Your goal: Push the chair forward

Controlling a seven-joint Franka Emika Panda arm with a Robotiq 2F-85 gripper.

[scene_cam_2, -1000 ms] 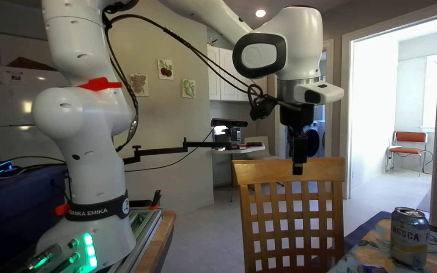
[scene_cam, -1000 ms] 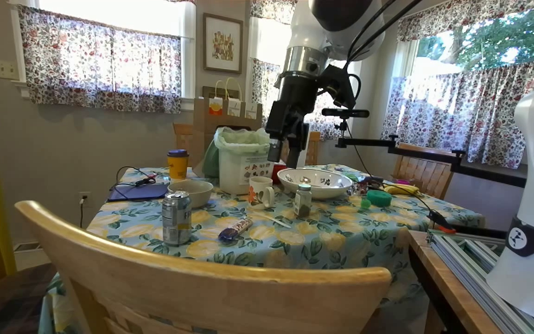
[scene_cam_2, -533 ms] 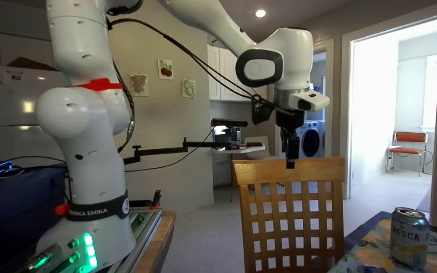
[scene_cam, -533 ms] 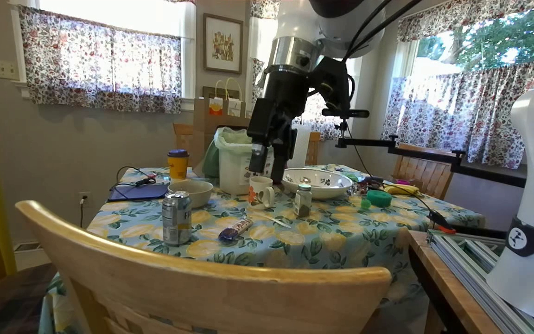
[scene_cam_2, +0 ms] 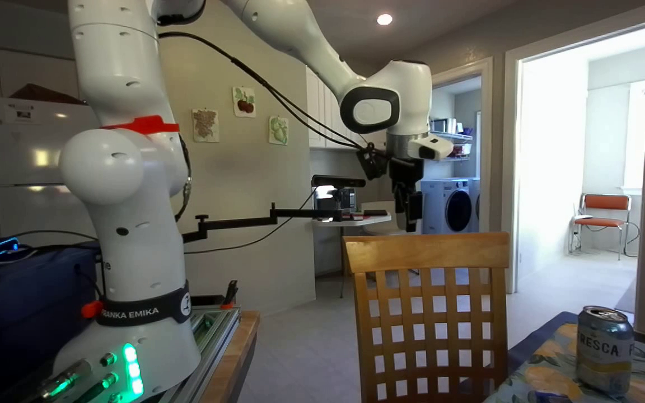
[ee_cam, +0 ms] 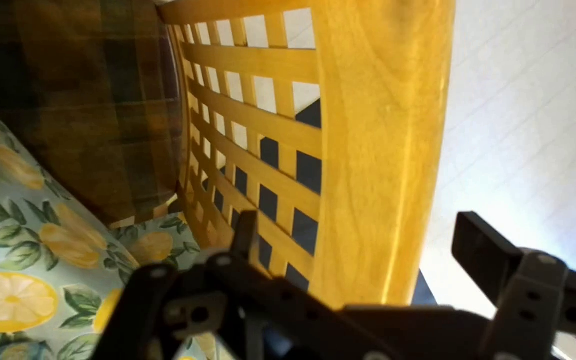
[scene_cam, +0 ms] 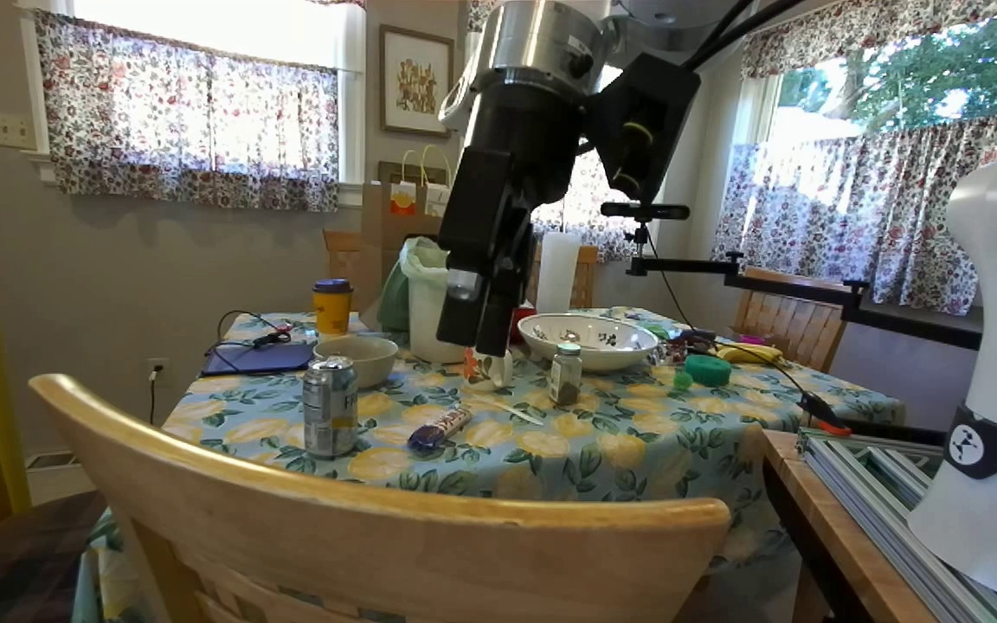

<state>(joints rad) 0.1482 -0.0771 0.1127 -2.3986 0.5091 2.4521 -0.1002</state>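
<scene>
In an exterior view the chair (scene_cam: 377, 528) stands nearest me, its back turned my way and the table (scene_cam: 585, 450) just beyond, as suits a place to sit and eat. A soda can (scene_cam: 331, 407) is upright close to that edge of the table; a bump could, I'd think, topple it. The gripper (scene_cam: 474, 337) hangs pointing down, with nothing in its hold that I can see.

In an exterior view the arm (scene_cam_2: 294, 31) reaches across from its base (scene_cam_2: 163, 341) on a bench (scene_cam_2: 230, 355), presumably because the bench is off to the chair's side. The fingertips (scene_cam_2: 411, 225) show just above the line of the top rail (scene_cam_2: 457, 252); whether they are straight over it or a little behind, I can't tell.

In the wrist view the fingers (ee_cam: 483, 255) are spread wide, one to each side of the rail as seen from above, pinching no wood. That looks meant for straddling it, or for setting a finger behind it to push. The dark seat (ee_cam: 98, 100) lies toward the tablecloth (ee_cam: 18, 235), so forward should mean tableward. Pushing so high might tip the chair rather than slide it.
</scene>
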